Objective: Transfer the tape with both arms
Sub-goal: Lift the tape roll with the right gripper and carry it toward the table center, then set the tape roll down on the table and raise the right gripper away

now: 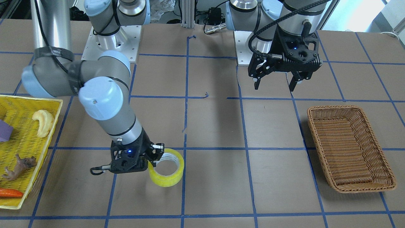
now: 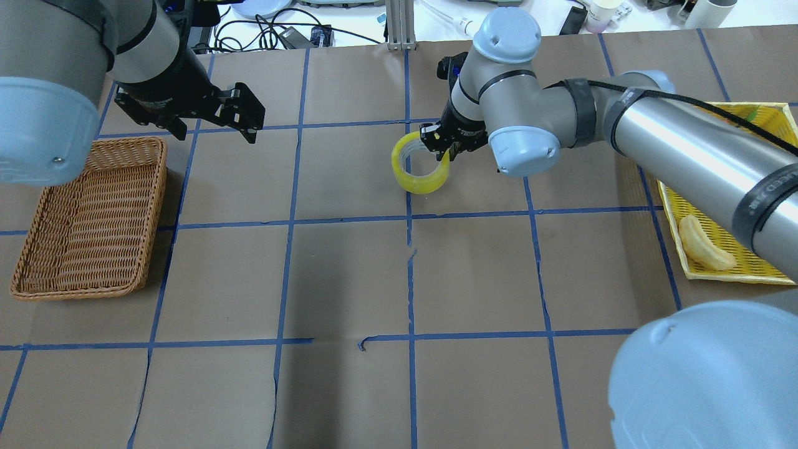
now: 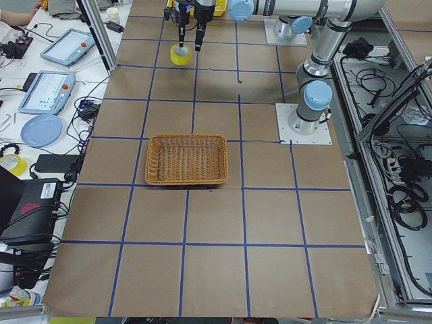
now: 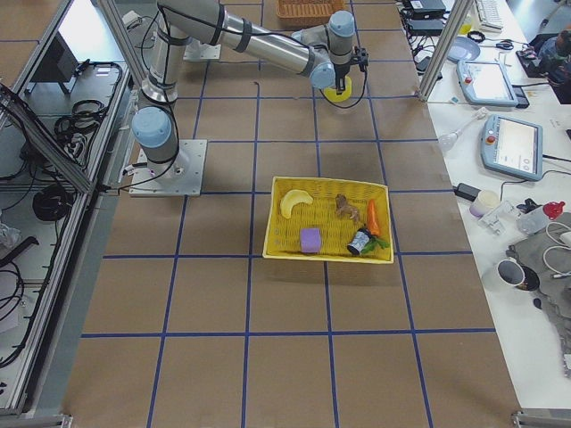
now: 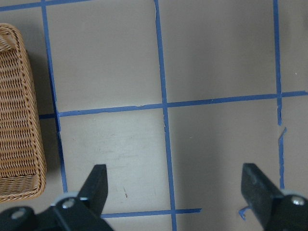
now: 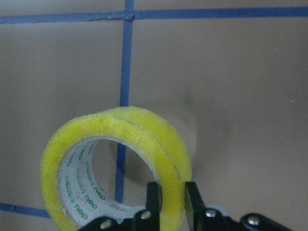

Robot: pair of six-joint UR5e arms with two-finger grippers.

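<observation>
Brown paper crossed by a grid of blue tape lines covers the table (image 2: pixel 349 280). The roll of translucent yellow packing tape (image 1: pixel 166 181) (image 2: pixel 421 182) (image 6: pixel 168 144) is out toward the far edge from the robot's base, over the table's middle grid line. It is tilted, with its pale printed core facing partly upward. The black two-finger right gripper (image 1: pixel 155 157) (image 2: pixel 444 149) (image 6: pixel 173 192) reaches down to it and is clamped on the roll's wall at the side nearest the arm. One finger is inside the core and the other is against the yellow outer face, with the rest of the ring jutting away from the gripper. Whether the roll's lower edge touches the paper cannot be told. The black left gripper (image 1: pixel 273 85) (image 2: pixel 215 128) (image 5: pixel 174 175) hangs above bare paper well apart from the roll, its jaws spread wide with nothing between them. The shallow brown rectangular wicker basket (image 1: pixel 348 188) (image 2: pixel 87 290) lies just beside it. On the robot's right, the yellow plastic mesh basket (image 1: pixel 31 100) (image 2: pixel 729 277) holds a pale curved banana-shaped piece (image 1: pixel 43 122) (image 2: pixel 701 249).
</observation>
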